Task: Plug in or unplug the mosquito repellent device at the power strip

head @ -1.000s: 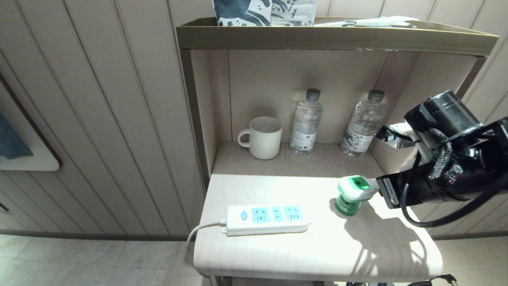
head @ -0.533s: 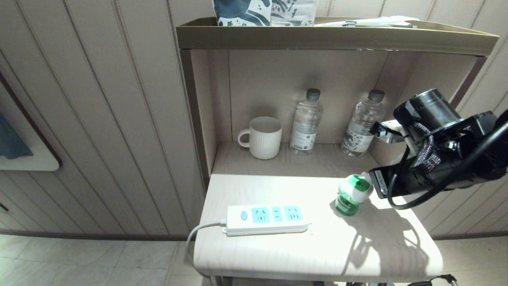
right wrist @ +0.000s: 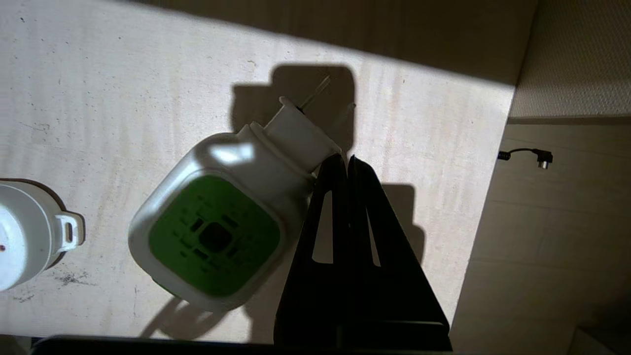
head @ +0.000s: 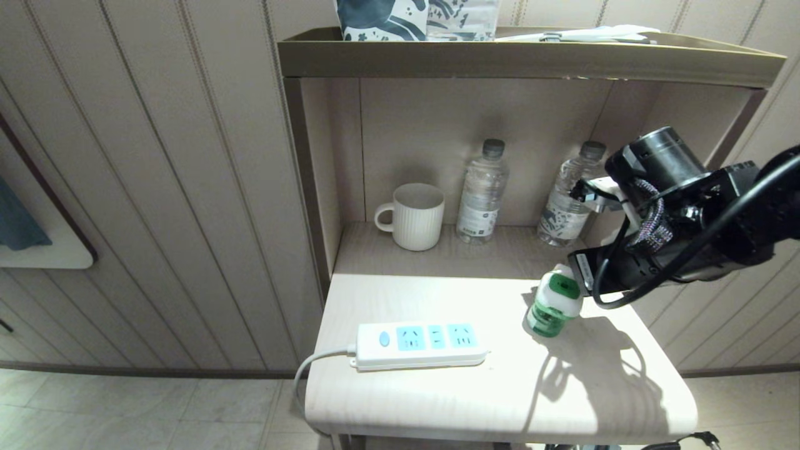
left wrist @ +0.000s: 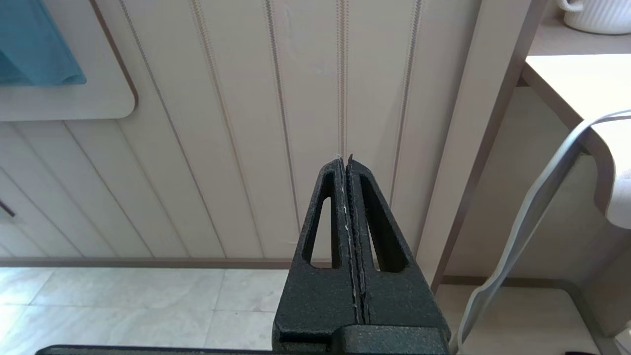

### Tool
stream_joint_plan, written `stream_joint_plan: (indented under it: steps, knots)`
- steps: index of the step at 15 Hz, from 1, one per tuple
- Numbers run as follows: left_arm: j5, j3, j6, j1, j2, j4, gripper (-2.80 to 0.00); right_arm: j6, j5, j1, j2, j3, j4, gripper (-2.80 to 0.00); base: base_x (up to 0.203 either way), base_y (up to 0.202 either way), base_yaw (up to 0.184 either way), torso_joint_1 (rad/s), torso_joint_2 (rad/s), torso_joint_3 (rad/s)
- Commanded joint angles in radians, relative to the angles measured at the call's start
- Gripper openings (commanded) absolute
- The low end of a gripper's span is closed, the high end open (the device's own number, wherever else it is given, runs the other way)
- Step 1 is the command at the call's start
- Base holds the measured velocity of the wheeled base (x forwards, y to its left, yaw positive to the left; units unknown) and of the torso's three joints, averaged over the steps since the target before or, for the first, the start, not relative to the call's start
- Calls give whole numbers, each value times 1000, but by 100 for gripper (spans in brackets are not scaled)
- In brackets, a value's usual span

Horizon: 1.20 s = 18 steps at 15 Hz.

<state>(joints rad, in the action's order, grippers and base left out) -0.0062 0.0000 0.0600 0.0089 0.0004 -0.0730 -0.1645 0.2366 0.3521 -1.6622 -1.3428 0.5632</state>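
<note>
The mosquito repellent device [head: 553, 306] stands on its green bottle at the right of the table top [head: 437, 400], leaning slightly. In the right wrist view its green vented top [right wrist: 217, 231] faces the camera and its plug prongs [right wrist: 315, 93] point away. My right gripper [right wrist: 345, 159] is shut with nothing between its fingers, its tips resting against the device's white plug neck. The white power strip [head: 419, 344] lies near the table's front edge with nothing plugged into it. My left gripper [left wrist: 346, 160] is shut and empty, parked low beside the table, facing the panelled wall.
A ribbed mug [head: 415, 215] and two clear water bottles [head: 481, 190] [head: 572, 194] stand at the back under the shelf [head: 531, 59]. The strip's cord [left wrist: 522, 231] hangs off the table's left edge. A side panel [head: 650, 137] stands close behind my right arm.
My right arm has swung left and toward the shelf, its shut fingers staying beside the device. The device has turned, its top still tipped toward the arm.
</note>
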Motion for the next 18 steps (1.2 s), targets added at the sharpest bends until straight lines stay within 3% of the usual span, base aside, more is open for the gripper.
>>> stream_joint_plan:
  steps: [1,18]
  knots:
    - [0,0,0,0,0,-1,-280,-2,1,2,-33,-27,3,-280,0,0,0,0,0,0]
    - [0,0,1,0,0,-1,-280,-10,2,39,-163,-195,7,-280,0,0,0,0,0,0]
